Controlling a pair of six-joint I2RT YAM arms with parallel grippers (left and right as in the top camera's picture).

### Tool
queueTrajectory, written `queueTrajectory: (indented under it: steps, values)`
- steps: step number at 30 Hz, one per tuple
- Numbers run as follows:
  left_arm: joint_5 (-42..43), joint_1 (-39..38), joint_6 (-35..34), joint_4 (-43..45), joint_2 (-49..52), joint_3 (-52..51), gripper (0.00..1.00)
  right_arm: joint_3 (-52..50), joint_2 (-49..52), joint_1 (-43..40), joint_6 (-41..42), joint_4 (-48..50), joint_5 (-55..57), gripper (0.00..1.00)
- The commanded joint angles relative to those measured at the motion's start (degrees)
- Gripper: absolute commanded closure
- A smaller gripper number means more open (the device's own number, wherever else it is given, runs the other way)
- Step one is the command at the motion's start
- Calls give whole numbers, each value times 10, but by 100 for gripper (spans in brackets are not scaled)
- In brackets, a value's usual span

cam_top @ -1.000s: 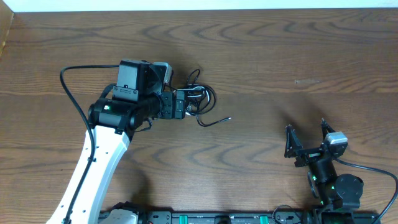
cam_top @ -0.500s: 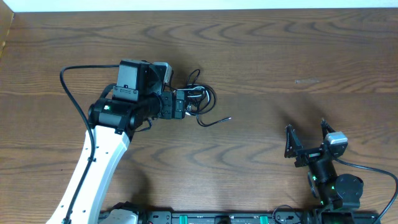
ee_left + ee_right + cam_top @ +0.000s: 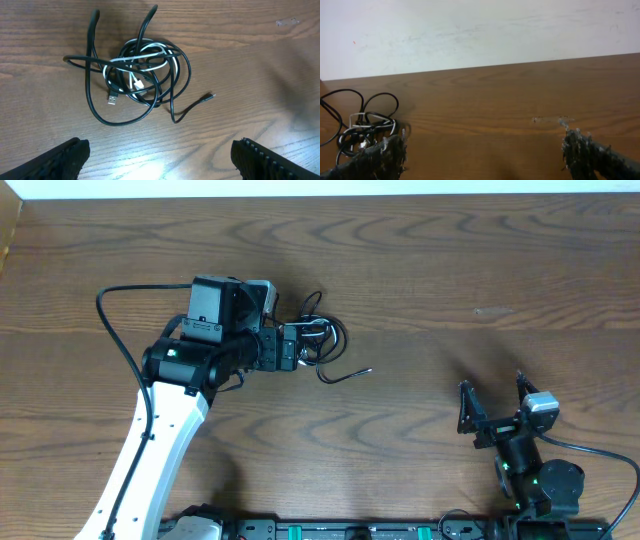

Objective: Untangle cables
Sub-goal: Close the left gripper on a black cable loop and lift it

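Observation:
The cables (image 3: 137,75) lie in one knotted heap on the wooden table: black loops wound round a white cord (image 3: 134,61), with a silver plug (image 3: 112,100) and a loose black tail (image 3: 192,106) sticking out. My left gripper (image 3: 160,147) hovers over the table just short of the heap, jaws wide open and holding nothing. From overhead, the left gripper (image 3: 303,346) sits at the heap's left edge and the cables (image 3: 340,338) spread to its right. My right gripper (image 3: 492,386) stands open far to the right; in its own view the cables (image 3: 365,125) lie far left.
The table (image 3: 420,270) is dark wood, with a pale wall (image 3: 480,30) beyond its far edge. A thick black cord (image 3: 115,330) of the left arm loops out over the table's left side. A small pale scuff (image 3: 547,119) marks the wood ahead of the right gripper.

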Motion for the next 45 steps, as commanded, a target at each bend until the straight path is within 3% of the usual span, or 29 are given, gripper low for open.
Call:
queueTrajectory:
  steps: [1, 20, 45]
  values:
    - [-8, 1, -5, 3, 3, 14, 4, -1, -3, 2, -8, -3, 7, 1]
    - [-1, 1, -5, 20, 87, 14, 4, -1, -3, 2, -8, -3, 6, 1]
    - [-1, 1, -5, 34, 90, 14, 4, -1, -3, 2, -8, -3, 6, 1]
